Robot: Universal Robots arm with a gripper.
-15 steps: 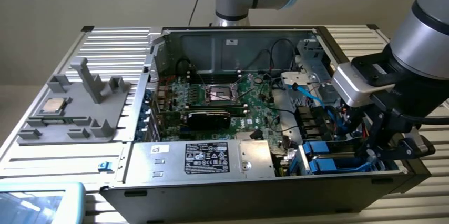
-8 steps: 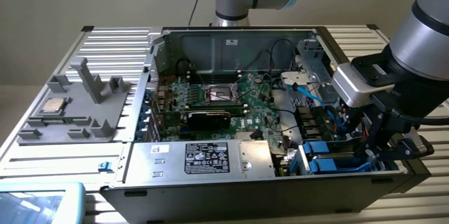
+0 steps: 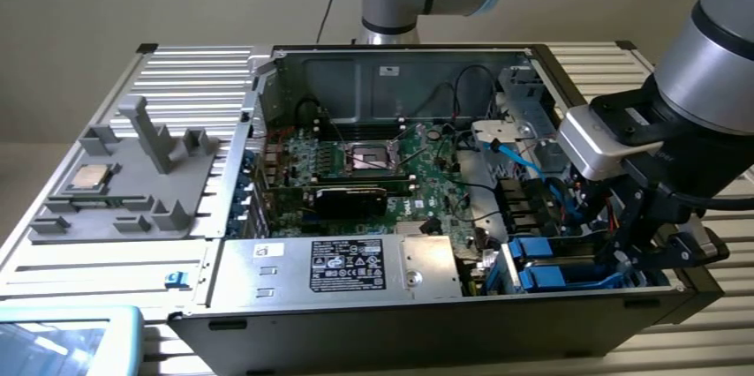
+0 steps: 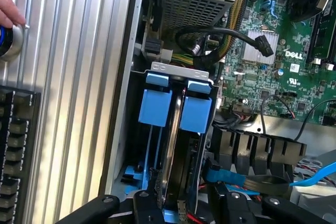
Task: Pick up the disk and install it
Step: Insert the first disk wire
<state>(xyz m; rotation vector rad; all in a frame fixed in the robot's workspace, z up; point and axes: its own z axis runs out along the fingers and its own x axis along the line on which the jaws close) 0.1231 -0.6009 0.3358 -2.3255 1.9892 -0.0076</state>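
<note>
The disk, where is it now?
The disk stands on edge between the blue holders, in the computer case's corner on the exterior view's right, just under the hand.

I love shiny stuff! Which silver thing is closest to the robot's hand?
The disk, standing on edge between blue rails, right by the hand. The chip and labelled box are farther.

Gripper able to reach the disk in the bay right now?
Probably yes: gripper hangs directly over the disk, which stands edge-on between blue rails in the open bay, nothing covering it.
</note>
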